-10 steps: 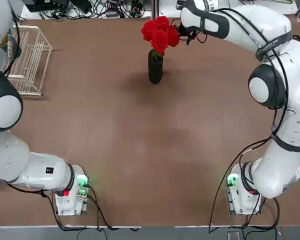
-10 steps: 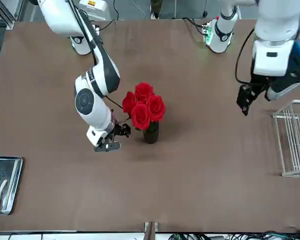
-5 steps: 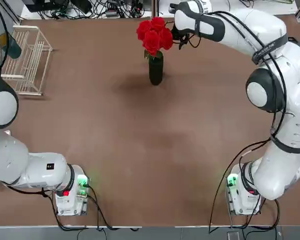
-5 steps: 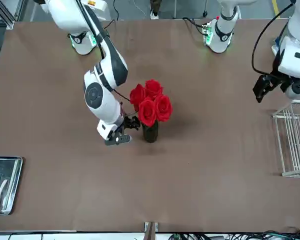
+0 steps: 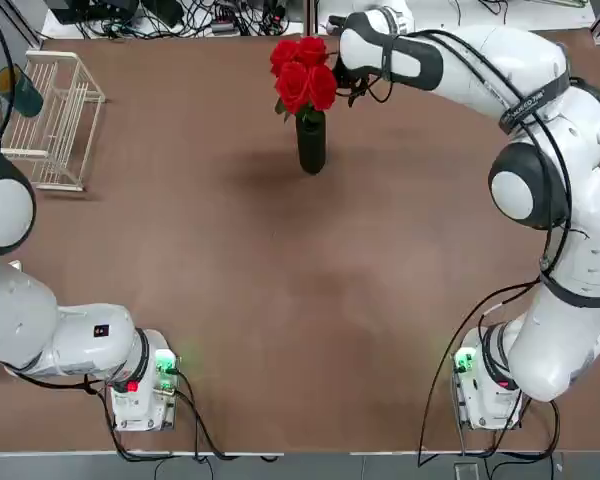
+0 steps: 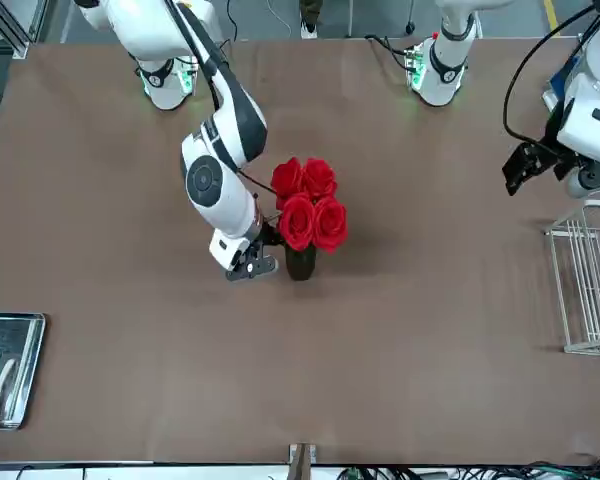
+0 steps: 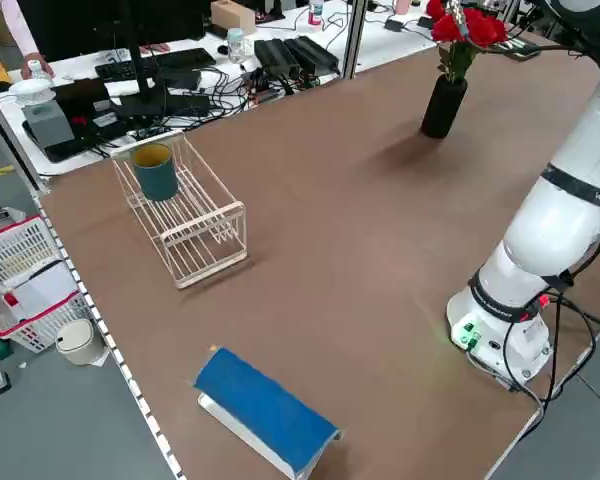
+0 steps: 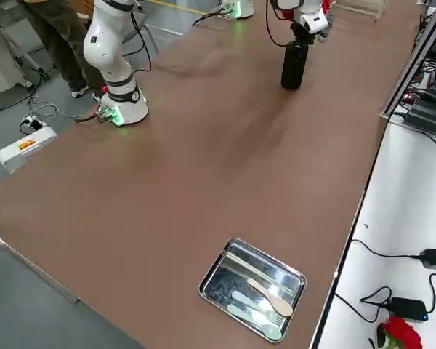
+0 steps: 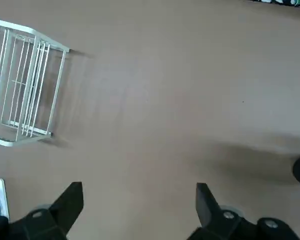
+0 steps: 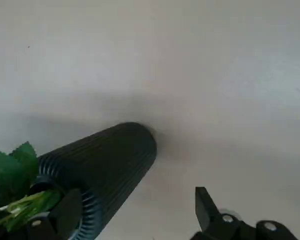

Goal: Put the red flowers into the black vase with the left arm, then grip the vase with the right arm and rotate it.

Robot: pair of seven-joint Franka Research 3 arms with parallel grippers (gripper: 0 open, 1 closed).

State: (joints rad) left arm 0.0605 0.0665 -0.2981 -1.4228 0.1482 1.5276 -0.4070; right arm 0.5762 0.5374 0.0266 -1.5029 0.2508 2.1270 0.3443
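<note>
Jaws of the right gripper [image 6: 252, 262] stand fully apart and hold nothing; in the right wrist view one finger [image 10: 72, 210] overlaps the ribbed wall of the black vase [image 10: 102, 172] near its mouth while the other finger sits clear of it, though actual contact cannot be told. Seen from across the table, the gripper is low and just beside the vase [image 6: 300, 264]. The left gripper [image 6: 525, 168] is likewise spread wide and empty, raised near the left edge of the table [image 5: 280, 300], close to the white wire rack [image 5: 55, 120].

The black vase stands upright near the middle of the far edge, with the red flowers [image 5: 302, 72] in its mouth, blooms and green leaves [image 10: 10, 170] rising above the rim. The wire rack, toward the far left corner, holds a dark green cup [image 7: 156, 172]. A metal tray [image 8: 253, 289] toward the far right corner carries a few utensils [image 8: 258, 299]. A blue block [image 7: 265, 410] lies at the left edge on the near side.

Compared with a second ago, the right arm [image 5: 500, 110] has swung across the far edge toward the vase, closing the gap that then lay between gripper and vase. The left gripper has drawn farther out to the left side. The bouquet leans a little differently; the vase stands in the same spot
</note>
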